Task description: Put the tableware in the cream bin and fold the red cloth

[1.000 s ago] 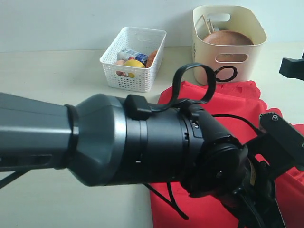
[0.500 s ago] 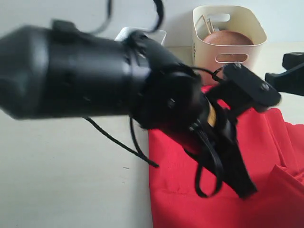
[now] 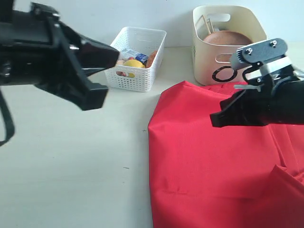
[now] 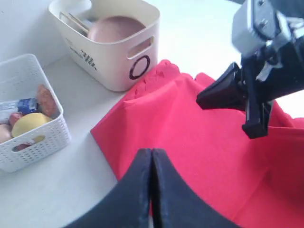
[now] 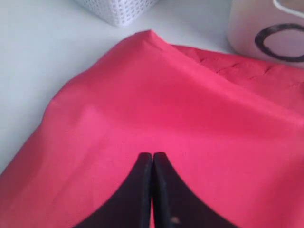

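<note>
The red cloth [image 3: 199,166] lies on the table's right half, with a raised fold at its near right corner. Behind it stands the cream bin [image 3: 256,42], holding the brown wooden plate [image 3: 228,38] and pale sticks that look like chopsticks [image 3: 205,23]. The bowl, cup, knife and spoon are hidden. My left gripper [image 3: 97,97] hovers shut and empty over the bare table left of the cloth; its wrist view shows the shut tips [image 4: 152,152] above the cloth [image 4: 190,142]. My right gripper [image 3: 214,118] is shut, empty, above the cloth's far part, tips [image 5: 153,156] over red fabric [image 5: 166,104].
A white perforated basket [image 3: 137,71] with a lemon [image 3: 133,63] and other food stands at the back, left of the bin. Bare table [image 3: 71,166] spreads left of the cloth. The right arm shows in the left wrist view [image 4: 266,71].
The left arm, which filled the foreground over the cloth, has swung up and away to the left. The right arm has come in from the right over the cloth.
</note>
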